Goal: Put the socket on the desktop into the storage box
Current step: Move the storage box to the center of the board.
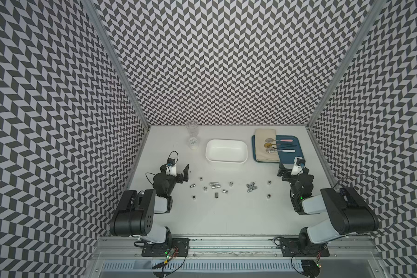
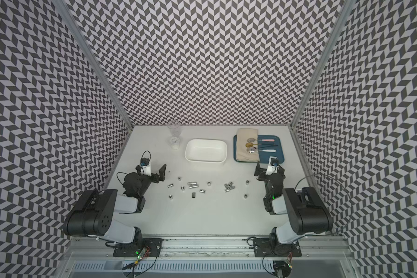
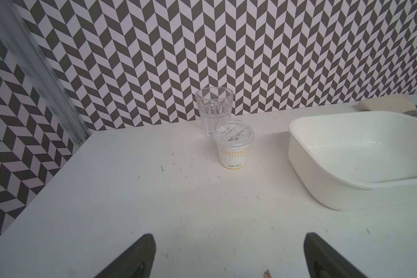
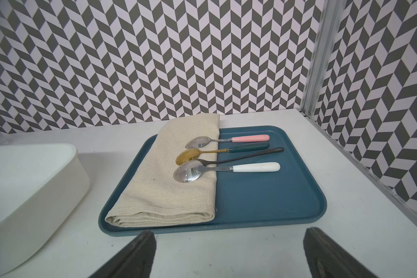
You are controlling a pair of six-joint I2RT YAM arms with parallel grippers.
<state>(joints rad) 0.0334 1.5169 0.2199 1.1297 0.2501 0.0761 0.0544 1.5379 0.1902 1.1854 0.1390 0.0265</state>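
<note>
I read the left gripper (image 1: 174, 170) and right gripper (image 1: 293, 169) both jaws apart, empty. Sockets (image 1: 214, 184) lie scattered on the table (image 1: 226, 216) between them, short of the empty box (image 1: 226, 150). Most lie nearer the left gripper, axes mixed; I would lead with it.

Three-sided booth: the back wall (image 1: 226, 60) and side walls (image 1: 46, 96) carry the same black-and-white chevron print. They meet at the rear corners in bare aluminium posts (image 1: 116, 62) that run up out of frame. The work surface is a flat matte white tabletop (image 1: 226, 216), with small dark scuffs and specks showing in the wrist views. An aluminium rail (image 1: 226, 243) runs along its near edge, and a white slotted cable duct (image 1: 226, 266) sits just outside that. Light is even and diffuse, with only soft shadows on the table.
</note>
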